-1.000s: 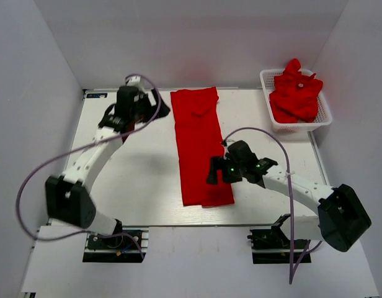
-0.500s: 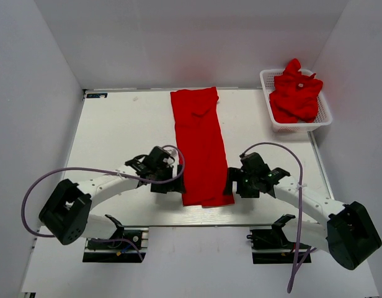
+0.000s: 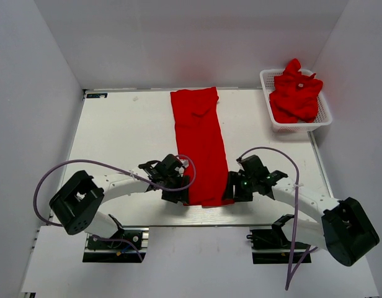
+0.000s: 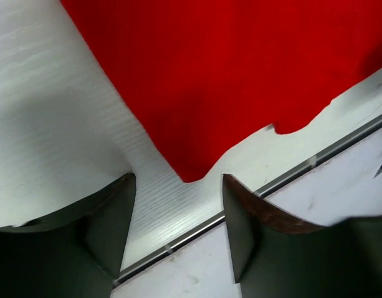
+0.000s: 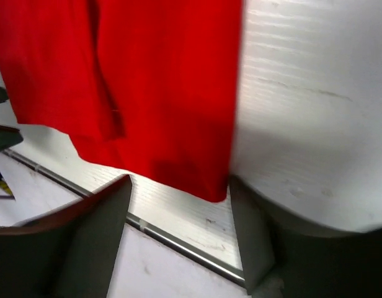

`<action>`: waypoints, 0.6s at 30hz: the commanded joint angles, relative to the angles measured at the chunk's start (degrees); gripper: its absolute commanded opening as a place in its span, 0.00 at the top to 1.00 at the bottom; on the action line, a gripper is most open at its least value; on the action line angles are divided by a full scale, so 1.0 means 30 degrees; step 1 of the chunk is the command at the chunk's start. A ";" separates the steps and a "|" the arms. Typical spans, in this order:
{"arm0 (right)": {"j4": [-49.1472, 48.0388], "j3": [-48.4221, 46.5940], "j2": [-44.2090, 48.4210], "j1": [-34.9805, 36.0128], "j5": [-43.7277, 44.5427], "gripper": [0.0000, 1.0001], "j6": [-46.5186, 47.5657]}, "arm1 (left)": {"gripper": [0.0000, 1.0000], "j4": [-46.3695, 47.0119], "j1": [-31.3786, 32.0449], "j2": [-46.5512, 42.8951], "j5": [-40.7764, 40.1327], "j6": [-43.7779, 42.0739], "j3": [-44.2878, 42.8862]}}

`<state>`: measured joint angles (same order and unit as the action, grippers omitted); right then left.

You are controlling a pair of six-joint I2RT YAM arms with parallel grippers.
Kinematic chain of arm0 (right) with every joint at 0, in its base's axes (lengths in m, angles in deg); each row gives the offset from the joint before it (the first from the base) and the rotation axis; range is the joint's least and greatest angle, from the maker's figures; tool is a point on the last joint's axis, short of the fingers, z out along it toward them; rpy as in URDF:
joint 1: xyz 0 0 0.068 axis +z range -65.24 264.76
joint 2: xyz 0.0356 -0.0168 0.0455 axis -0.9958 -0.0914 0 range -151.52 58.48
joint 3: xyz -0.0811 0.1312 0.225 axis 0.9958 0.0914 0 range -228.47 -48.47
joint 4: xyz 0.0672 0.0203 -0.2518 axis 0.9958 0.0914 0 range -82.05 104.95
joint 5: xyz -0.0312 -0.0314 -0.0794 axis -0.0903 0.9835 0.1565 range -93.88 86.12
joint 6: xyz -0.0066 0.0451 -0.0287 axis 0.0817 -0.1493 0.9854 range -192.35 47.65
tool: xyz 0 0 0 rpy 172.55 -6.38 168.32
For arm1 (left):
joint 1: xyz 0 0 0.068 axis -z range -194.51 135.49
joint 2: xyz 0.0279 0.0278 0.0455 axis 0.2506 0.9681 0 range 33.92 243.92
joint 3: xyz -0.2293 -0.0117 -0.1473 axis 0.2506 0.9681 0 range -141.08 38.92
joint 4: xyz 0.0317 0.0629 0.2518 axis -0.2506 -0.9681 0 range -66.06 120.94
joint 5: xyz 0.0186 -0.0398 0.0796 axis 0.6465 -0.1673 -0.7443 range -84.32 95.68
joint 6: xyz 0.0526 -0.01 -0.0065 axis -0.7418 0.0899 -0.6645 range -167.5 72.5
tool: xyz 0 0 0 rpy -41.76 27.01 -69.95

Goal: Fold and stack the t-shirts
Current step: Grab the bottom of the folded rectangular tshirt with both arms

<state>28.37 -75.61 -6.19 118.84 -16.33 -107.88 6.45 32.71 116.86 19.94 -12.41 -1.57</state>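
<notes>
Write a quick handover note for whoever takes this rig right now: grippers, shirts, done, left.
Left gripper: open, jaws either side of the near left corner of the flat t-shirt, not closed.
Right gripper: open at its near right corner.
Done: that shirt lies folded into a long strip on the table.
Left: grip both corners, fold it shorter, then fold the crumpled t-shirts in the basket and stack.

White mesh basket on table
</notes>
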 commanded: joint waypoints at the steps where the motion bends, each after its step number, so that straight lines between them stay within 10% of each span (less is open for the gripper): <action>1: -0.0422 0.0490 -0.0739 -0.0082 -0.1094 0.39 0.0271 | 0.37 0.0429 0.0431 0.0506 -0.0330 0.0285 -0.0009; 6: -0.0452 0.0667 -0.0799 -0.0024 -0.1448 0.62 0.0153 | 0.43 0.0425 0.1044 0.0743 -0.0799 0.1074 0.0165; 11: -0.0451 0.0666 -0.0741 -0.0053 -0.0979 0.90 0.0007 | 0.75 0.0226 0.1046 0.0568 -0.1468 0.1692 0.0374; 14: -0.0335 0.0520 -0.0711 -0.0024 -0.0686 0.93 0.0124 | 1.00 -0.0126 0.1046 0.0568 -0.2146 0.1955 0.0372; 18: -0.0333 -0.0036 -0.0536 -0.0024 -0.0451 1.00 0.0678 | 1.00 -0.0127 0.1046 -0.0397 -0.2525 0.1750 -0.0183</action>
<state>27.35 -73.86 -8.39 118.84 -18.65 -107.46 7.67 35.60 118.30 16.29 -6.97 -0.96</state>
